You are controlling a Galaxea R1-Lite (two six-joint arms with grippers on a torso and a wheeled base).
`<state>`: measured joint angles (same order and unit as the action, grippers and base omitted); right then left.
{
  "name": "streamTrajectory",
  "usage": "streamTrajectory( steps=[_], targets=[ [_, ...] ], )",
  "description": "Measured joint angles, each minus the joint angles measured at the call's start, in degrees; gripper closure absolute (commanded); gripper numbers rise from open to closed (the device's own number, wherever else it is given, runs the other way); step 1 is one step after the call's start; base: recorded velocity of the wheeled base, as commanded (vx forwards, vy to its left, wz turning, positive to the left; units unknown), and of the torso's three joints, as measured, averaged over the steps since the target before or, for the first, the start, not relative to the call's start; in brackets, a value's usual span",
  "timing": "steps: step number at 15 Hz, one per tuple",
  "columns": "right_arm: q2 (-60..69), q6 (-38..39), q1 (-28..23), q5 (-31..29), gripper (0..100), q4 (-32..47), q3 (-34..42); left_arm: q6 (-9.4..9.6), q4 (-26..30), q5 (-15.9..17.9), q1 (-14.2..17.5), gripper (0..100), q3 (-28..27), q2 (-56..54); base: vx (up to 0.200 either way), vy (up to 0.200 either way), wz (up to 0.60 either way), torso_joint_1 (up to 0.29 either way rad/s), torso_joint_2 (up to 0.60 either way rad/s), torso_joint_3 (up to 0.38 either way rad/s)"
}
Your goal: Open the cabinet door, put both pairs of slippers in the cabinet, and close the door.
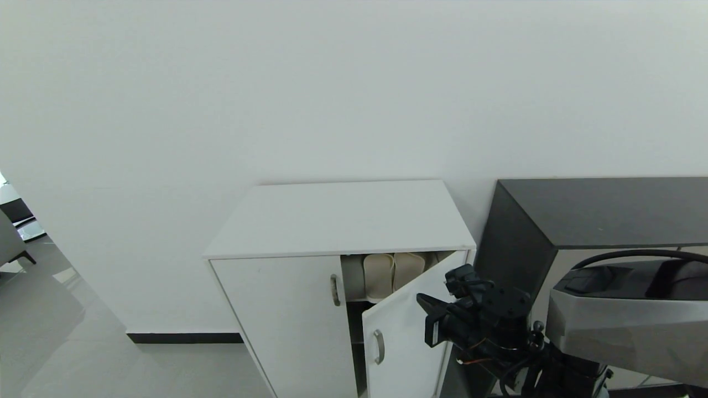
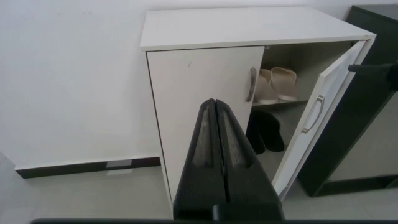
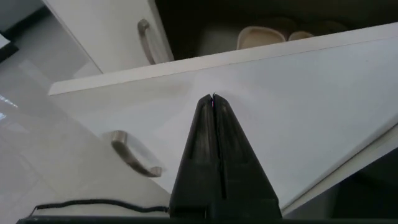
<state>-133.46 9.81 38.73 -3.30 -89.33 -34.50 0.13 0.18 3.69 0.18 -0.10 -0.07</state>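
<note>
The white cabinet (image 1: 337, 218) stands against the wall with its left door (image 1: 282, 320) closed and its right door (image 1: 404, 326) swung partly open. A beige pair of slippers (image 1: 387, 273) sits on the upper shelf, and a black pair (image 2: 266, 132) stands on the shelf below. My right gripper (image 3: 213, 98) is shut and empty, its tip at the outer face of the open right door (image 3: 267, 118), above the door handle (image 3: 134, 154). In the head view the right gripper (image 1: 428, 303) is in front of the right part of that door. My left gripper (image 2: 215, 102) is shut and empty, held back in front of the closed left door (image 2: 199, 99).
A dark table (image 1: 603, 210) stands close to the cabinet's right side. Grey floor (image 1: 83, 359) lies open to the left and in front. The left door's handle (image 1: 334, 289) is next to the gap.
</note>
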Motion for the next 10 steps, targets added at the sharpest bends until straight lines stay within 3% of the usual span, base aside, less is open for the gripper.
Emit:
streamTrajectory(
  steps=[10],
  targets=[
    [-4.4,0.0,-1.9,0.0,100,2.3,-7.0,-0.04,0.0,0.0,0.0,100,0.0,0.0,0.000,0.000,0.00,0.000,0.00,0.000]
  ],
)
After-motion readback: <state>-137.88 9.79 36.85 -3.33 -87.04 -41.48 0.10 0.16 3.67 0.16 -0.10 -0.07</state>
